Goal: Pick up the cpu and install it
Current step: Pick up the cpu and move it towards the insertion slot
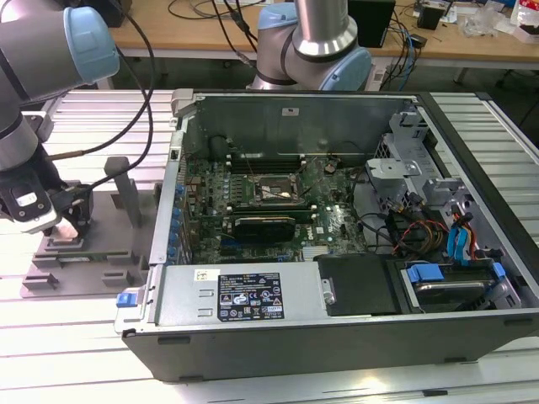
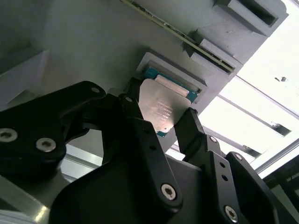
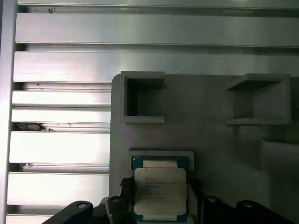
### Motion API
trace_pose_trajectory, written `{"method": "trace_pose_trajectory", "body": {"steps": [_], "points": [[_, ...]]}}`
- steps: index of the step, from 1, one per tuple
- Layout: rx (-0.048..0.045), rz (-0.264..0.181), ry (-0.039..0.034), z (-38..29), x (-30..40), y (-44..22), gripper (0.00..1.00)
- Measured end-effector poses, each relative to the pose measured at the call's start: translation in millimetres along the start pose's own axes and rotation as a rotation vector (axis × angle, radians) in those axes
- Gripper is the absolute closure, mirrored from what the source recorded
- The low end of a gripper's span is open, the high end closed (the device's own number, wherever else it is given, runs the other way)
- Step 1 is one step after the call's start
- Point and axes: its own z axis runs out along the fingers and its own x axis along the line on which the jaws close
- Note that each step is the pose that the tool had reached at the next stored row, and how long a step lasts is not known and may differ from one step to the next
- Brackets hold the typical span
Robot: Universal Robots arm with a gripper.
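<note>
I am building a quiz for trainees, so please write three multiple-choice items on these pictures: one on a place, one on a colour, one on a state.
1. Where is the cpu? A in the grey tray, in its recess; B in the motherboard socket; C on the wooden desk.
2. Its top is: A red; B silver; C black.
3. The computer case is: A shut; B upside down; C open.
Key: A, the tray's recess holds it; B, the metal shines silver; C, the motherboard shows inside.
</note>
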Motion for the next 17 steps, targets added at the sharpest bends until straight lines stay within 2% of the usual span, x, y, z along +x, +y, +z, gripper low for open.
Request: {"method": "trace_pose_trajectory", "body": {"steps": [5, 17], "points": [[0.0000, 0.000, -0.0001, -7.6, 0.0, 0.4, 0.45], [0.0005, 0.000, 0.0001, -8.5, 0.0, 0.4, 0.45]]}}
